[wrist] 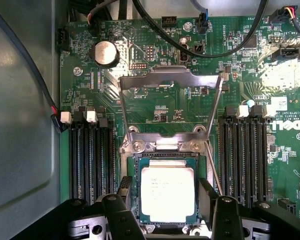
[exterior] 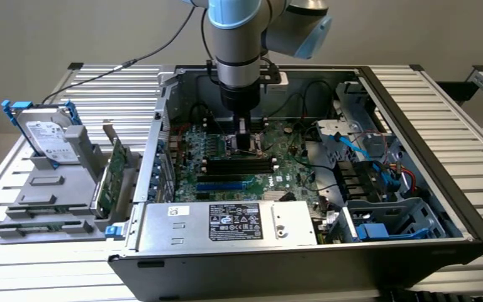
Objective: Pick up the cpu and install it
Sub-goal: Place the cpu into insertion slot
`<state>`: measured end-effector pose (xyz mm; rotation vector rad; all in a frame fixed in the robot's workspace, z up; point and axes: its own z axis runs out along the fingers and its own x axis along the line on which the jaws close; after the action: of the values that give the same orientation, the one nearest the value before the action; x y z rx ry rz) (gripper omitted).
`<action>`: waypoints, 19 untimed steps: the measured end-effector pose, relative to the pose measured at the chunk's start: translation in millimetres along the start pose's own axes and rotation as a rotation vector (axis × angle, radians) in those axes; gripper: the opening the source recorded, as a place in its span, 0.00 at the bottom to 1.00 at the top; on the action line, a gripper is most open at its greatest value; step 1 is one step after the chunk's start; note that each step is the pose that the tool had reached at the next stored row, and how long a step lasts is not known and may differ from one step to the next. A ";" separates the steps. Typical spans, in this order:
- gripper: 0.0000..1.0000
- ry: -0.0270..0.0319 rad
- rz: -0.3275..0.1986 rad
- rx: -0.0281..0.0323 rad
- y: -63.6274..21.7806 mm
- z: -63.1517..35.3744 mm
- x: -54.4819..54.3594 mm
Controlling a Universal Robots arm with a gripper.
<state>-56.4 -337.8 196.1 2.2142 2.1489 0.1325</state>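
Hovering straight over the chip (wrist: 167, 194) with the gripper (wrist: 170, 212) spread wide, pinching nothing. Lying flat in the socket (wrist: 136, 172) of the green board (wrist: 155, 107) inside the computer case (exterior: 309, 277), centred between the two fingers (wrist: 119, 215), one per side, with the metal clamp frame (wrist: 170, 80) tipped up beyond.
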 end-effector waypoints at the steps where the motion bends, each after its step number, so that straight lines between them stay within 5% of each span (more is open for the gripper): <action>1: 0.62 -0.0002 0.000 0.0000 0.6 0.0 0.0; 13: 0.62 -0.0056 0.000 -0.0001 2.2 -0.6 0.1; 19: 0.62 -0.0177 -0.002 -0.0004 2.3 -2.5 0.1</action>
<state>-54.4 -337.9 198.8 2.2049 2.1414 0.1128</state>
